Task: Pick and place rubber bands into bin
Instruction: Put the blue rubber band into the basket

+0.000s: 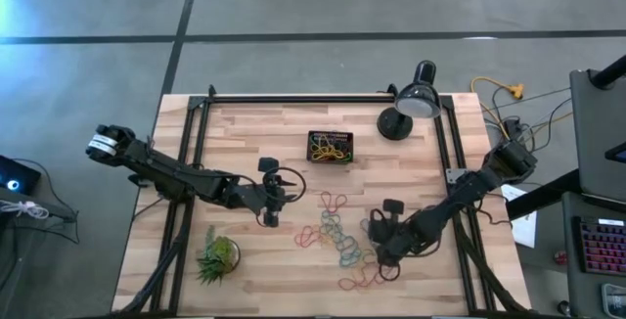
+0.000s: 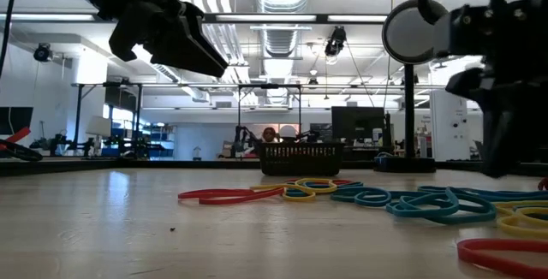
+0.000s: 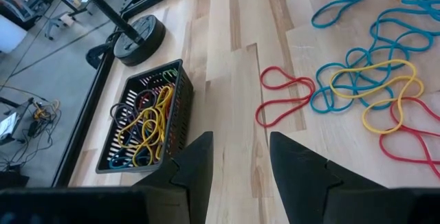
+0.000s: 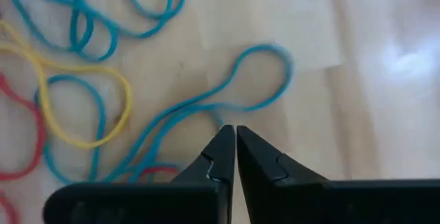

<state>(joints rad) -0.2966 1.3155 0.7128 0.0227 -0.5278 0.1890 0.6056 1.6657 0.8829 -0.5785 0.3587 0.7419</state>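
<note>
Many rubber bands [image 1: 337, 236] in red, blue, yellow and green lie loose on the wooden table; they also show in the low view [image 2: 402, 202]. The black slotted bin [image 1: 330, 147] stands toward the far edge, with yellow, red and blue bands inside [image 3: 141, 124]. My left gripper [image 3: 240, 138] is open and empty, held in the air left of the pile [image 1: 271, 213], with the bin ahead of it. My right gripper [image 4: 229, 129] is down at the right side of the pile [image 1: 383, 249], fingers closed beside a blue rubber band [image 4: 265, 80]. My right gripper is empty, with the blue rubber band's narrow middle stretch [image 4: 214, 114] beside the very tips of its two fingers. The fingers come from above, slanting down onto the table. The band's open loop [image 4: 275, 59] and the remainder still lie flat on the wood.
A black desk lamp [image 1: 411, 109] stands at the far right corner, its base close to the bin. A spiky green plant [image 1: 217, 256] sits near the near left edge. Black frame rails [image 1: 196, 133] run along both table sides. Bare wood lies between bin and pile.
</note>
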